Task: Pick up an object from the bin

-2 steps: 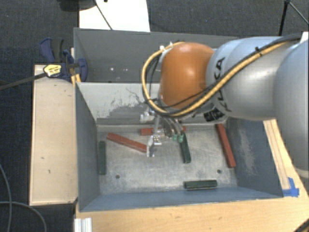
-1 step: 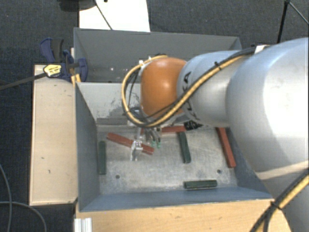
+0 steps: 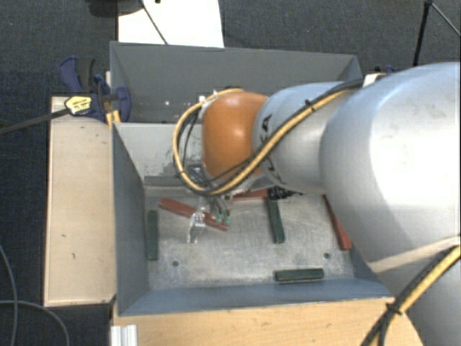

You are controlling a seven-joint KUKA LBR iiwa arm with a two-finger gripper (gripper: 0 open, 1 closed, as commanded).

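My gripper (image 3: 207,221) hangs below the orange wrist cover, low over the left middle of the bin floor. It is open, with one pale fingertip (image 3: 194,231) on the near side of a red-brown stick (image 3: 176,208) and the other on its far side. The stick lies flat on the floor, slanting from upper left to lower right, and its right end passes between the fingers. A dark green stick (image 3: 151,233) lies upright in the view to the left, near the bin's left wall. Another dark green stick (image 3: 275,220) lies to the right of the gripper.
A third green stick (image 3: 299,274) lies along the front wall. A red stick (image 3: 336,225) leans by the right wall, partly under the arm, and another red stick (image 3: 251,193) shows beneath the wrist. The arm covers the bin's right and rear.
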